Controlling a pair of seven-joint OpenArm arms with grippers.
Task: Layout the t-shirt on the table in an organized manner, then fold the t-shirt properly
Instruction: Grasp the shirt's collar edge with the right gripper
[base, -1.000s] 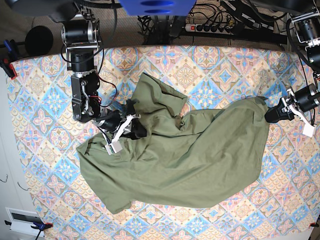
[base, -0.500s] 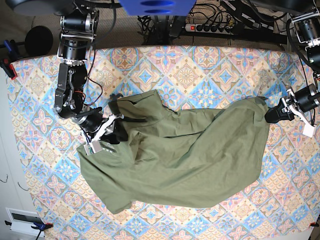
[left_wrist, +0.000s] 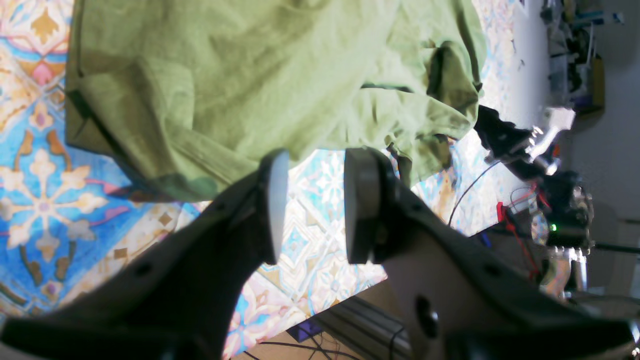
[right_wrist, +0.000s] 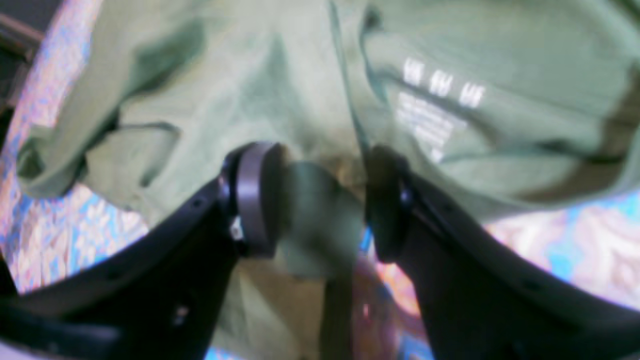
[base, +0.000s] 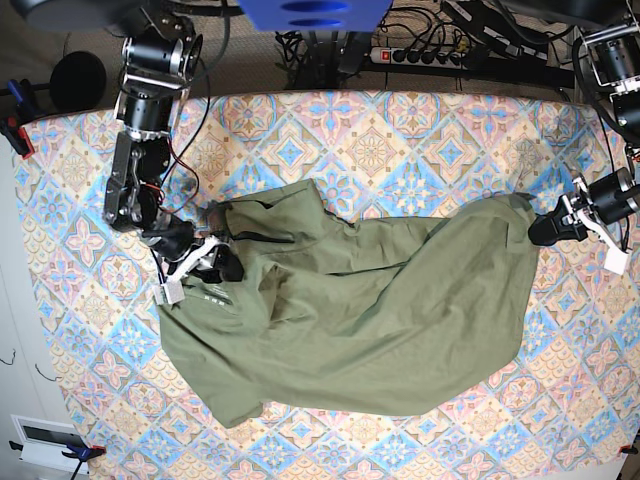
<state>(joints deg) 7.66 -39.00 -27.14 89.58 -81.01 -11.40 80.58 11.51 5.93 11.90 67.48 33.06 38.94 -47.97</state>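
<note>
Toward the left of the table (base: 420, 100), right claw (base: 232, 270) open, fingers apart, low over creased cloth near the pale neck print (base: 216, 295). Across the middle, t-shirt (base: 400, 320) spread on the table but rumpled, upper edge bunched. At far right, left claw (base: 537, 236) open, close by the bunched right-hand end of the t-shirt.

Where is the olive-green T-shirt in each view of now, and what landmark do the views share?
Base view: the olive-green T-shirt lies across the centre and lower middle.
Left wrist view: it fills the upper left and centre, reaching toward the upper right.
Right wrist view: it covers most of the picture, behind and between the jaws.
Shared landmark: the patterned tablecloth, visible around the T-shirt in all three.
</note>
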